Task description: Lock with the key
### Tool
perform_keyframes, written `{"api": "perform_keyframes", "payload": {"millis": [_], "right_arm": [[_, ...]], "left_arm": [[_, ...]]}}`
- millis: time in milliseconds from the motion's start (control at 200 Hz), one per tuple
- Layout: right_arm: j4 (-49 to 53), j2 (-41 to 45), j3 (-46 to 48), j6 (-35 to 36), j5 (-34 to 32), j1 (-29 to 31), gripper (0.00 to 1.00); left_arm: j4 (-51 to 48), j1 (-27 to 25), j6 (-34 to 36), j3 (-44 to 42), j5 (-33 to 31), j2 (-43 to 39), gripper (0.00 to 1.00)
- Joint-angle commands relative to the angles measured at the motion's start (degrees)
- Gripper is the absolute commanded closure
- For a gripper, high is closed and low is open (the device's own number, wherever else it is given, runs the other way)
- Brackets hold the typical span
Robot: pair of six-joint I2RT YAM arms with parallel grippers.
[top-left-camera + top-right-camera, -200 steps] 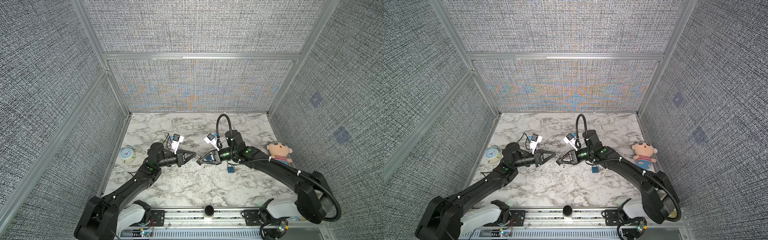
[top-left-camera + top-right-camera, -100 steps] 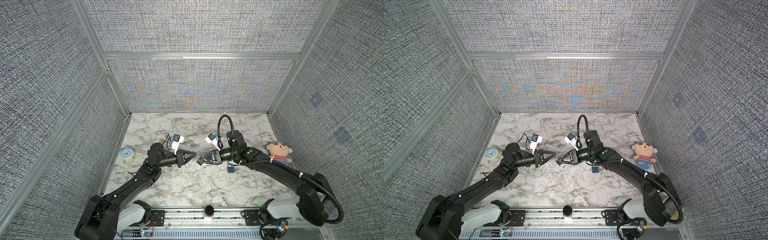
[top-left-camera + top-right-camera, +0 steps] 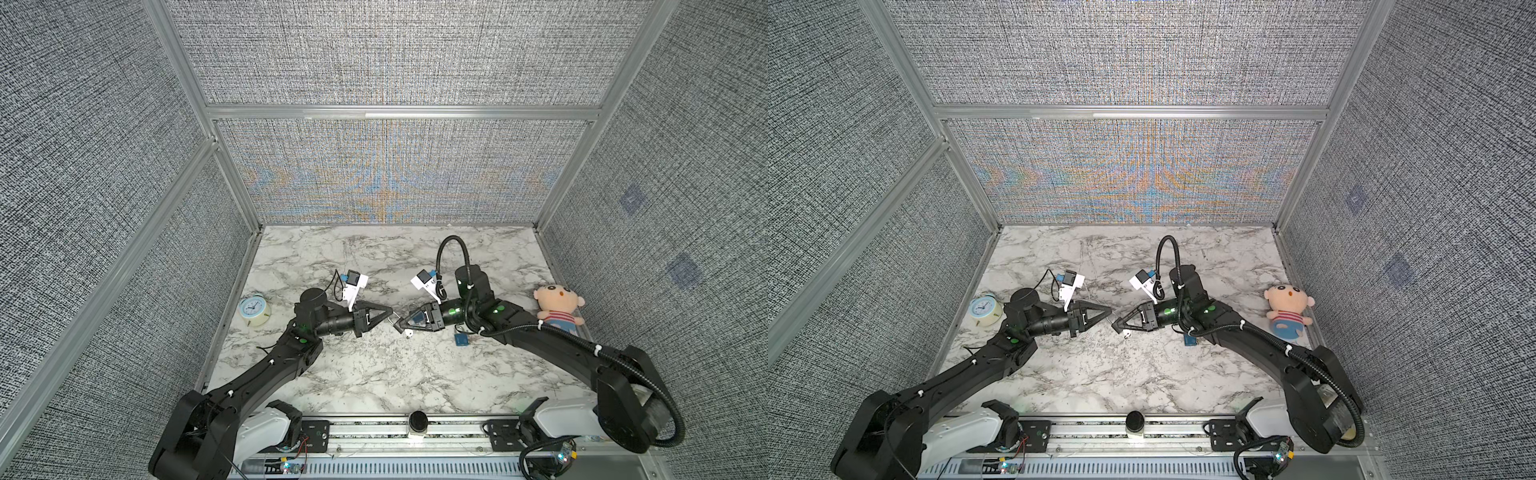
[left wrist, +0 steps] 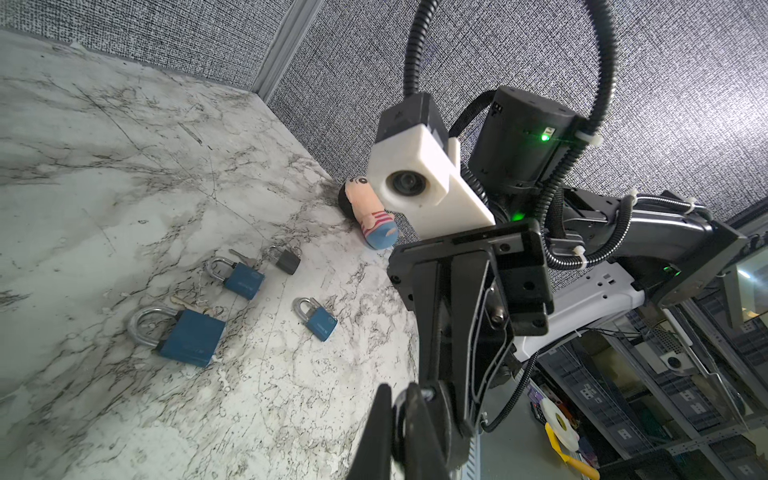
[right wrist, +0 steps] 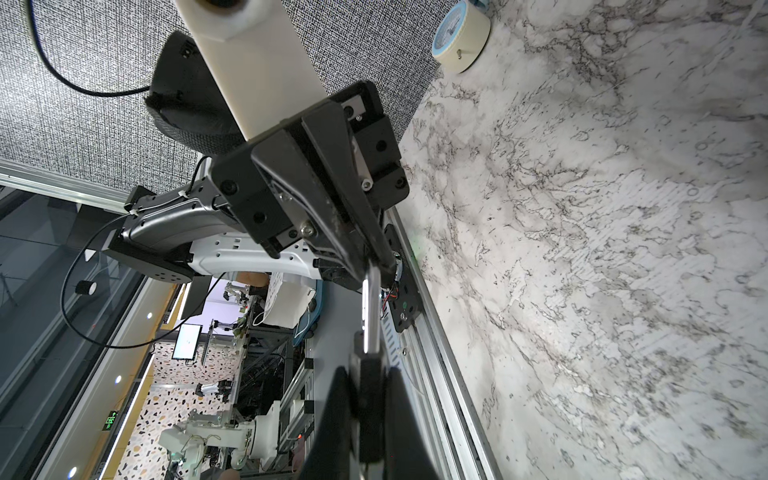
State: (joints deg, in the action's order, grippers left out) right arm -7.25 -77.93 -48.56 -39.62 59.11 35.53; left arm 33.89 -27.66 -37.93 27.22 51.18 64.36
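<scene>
The right gripper is squeezed tight on the dark body of a padlock. The left gripper pinches the top of its shiny shackle. They hold it up in the air above the marble table, one at each end. I think that keeps it still so the shackle can be pushed shut. A small pale thing dangles under it. Maybe it is the key, I cannot tell. Near the right arm lie a big blue padlock, a middle blue padlock, a small blue padlock and a little grey padlock. An alarm clock and a plush doll sit by the walls.
</scene>
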Motion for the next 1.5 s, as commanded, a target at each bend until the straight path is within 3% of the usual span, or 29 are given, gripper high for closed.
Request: {"api": "perform_keyframes", "payload": {"millis": [0, 1496], "right_arm": [[-8.62, 0.49, -0.1, -1.05, 4.2, 0.17, 1.0], [-14.69, -3.75, -3.43, -2.38, -5.21, -0.12, 1.0]], "left_arm": [[-2.34, 0.04, 0.41, -0.59, -1.66, 0.29, 1.0], [7.1, -5.89, -9.61, -9.87, -4.82, -5.69, 1.0]]}}
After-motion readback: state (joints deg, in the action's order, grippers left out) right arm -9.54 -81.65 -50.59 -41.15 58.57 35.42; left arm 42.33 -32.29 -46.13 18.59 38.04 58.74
